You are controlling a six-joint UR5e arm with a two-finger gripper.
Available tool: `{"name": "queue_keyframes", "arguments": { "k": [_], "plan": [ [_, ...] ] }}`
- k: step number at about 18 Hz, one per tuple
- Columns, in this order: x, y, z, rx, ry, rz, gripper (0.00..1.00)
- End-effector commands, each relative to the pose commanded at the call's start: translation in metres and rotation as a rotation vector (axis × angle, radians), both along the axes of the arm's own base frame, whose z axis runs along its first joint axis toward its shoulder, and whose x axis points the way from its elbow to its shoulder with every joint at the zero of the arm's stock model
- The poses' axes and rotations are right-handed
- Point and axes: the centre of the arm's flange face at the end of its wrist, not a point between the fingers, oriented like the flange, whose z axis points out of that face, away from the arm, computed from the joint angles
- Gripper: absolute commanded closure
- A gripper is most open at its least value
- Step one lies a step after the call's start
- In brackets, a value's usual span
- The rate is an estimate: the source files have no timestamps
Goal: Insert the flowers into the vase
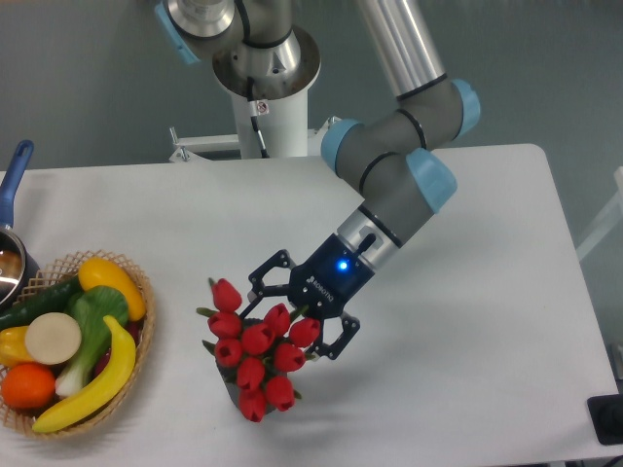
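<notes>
Flowers [255, 352] are seen near the front edge of the white table [467, 243], a little left of the middle. The bunch is made of red tulip heads with bits of green between them. The heads are packed close together and spread wide. The vase [230, 396] is almost fully hidden under the bunch; only a small dark patch is seen at the lower left of the blooms. How deep the stems sit in it cannot be told.

The gripper [292, 313] is placed just behind the flowers, at their upper right. Its two black fingers are spread wide apart, one on each side of the top of the bunch, and nothing is pinched between them.

A wicker basket [139, 282] filled with toy fruit and vegetables is seen at the left edge of the table.
</notes>
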Motion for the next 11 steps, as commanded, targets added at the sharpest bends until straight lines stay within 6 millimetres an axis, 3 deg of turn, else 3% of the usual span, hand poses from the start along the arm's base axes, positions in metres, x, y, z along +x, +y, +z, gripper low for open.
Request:
{"name": "queue_keyframes", "arguments": {
  "k": [3, 6, 11],
  "plan": [
    [-0.009, -0.015, -0.001, -0.004, -0.007, 0.031, 0.0],
    [-0.024, -0.032, 0.009, 0.004, 0.01, 0.068, 0.0],
    [-0.069, -0.076, 0.005, -0.132, 0.095, 0.202, 0.0]
  ]
}}
